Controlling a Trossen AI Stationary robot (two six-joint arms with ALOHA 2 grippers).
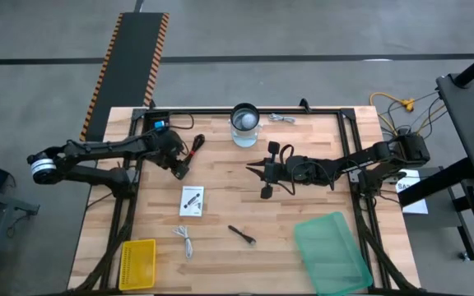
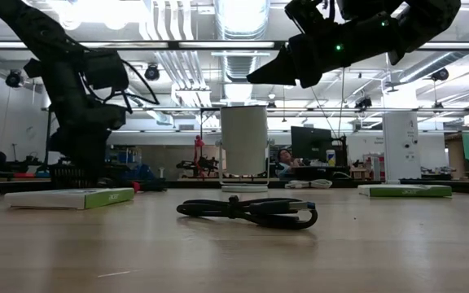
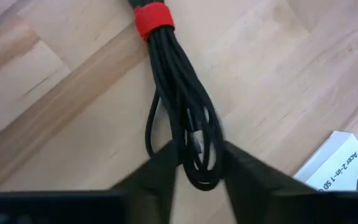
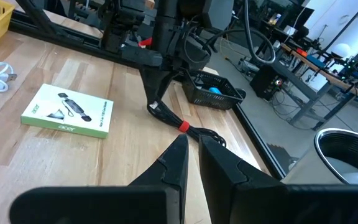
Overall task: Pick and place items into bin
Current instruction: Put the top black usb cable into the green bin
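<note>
Wooden surface [image 1: 237, 205] seen from above: the left pincer [image 1: 179, 170] sits over the black cable [image 1: 189, 153] at the far left. Right pincer [image 1: 263, 169] hangs mid-surface, pressed together.

Low down, another black cable [image 2: 247, 211] lies flat.

Left wrist: fingers [image 3: 160, 171] straddling the looped end (red band farther off).

Right wrist: white packet [image 4: 68, 110] nearby.

Bright overhead light, soft shadows, slight blur

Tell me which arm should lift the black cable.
Left. Its gripper already straddles the black cable, fingers either side of the bundle's end. The right gripper hangs shut above mid-table, away from it.
</note>
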